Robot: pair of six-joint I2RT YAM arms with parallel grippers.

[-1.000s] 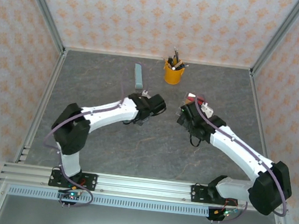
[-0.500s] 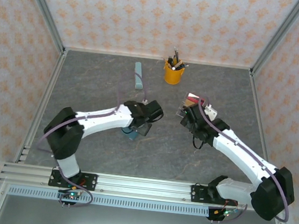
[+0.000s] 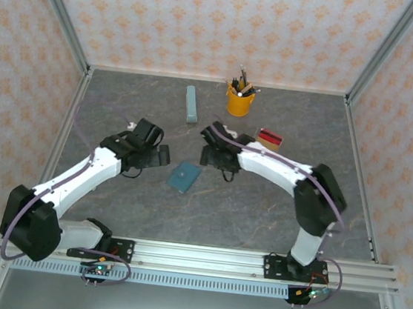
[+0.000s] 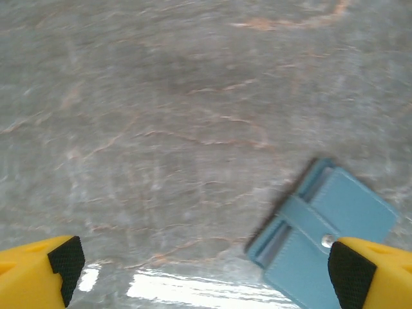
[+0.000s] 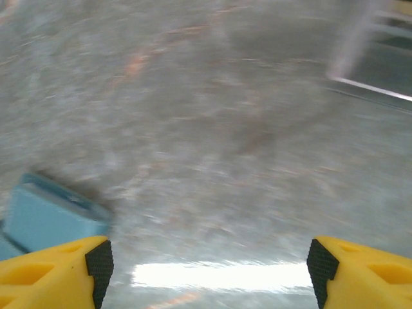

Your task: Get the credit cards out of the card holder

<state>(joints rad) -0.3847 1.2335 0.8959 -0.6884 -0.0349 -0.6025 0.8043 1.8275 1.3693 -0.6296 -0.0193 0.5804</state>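
Note:
The teal card holder (image 3: 184, 176) lies folded shut on the grey table, free of both grippers. In the left wrist view the card holder (image 4: 328, 238) sits at lower right with its snap strap facing up, beside the right fingertip (image 4: 351, 273). My left gripper (image 3: 158, 156) (image 4: 206, 270) is open and holds nothing, just left of the holder. My right gripper (image 3: 211, 156) (image 5: 207, 264) is open too, just right of and behind it, with the card holder (image 5: 48, 215) by its left finger. A red and dark stack of credit cards (image 3: 270, 139) lies at the right rear.
A yellow pen cup (image 3: 239, 99) stands at the back centre. A long pale blue-grey bar (image 3: 191, 103) lies to its left. Patterned walls and metal posts close in the table on three sides.
My left gripper opened, let the card holder drop to the table and pulled back left. The right arm swung left, away from the credit cards, toward the holder.

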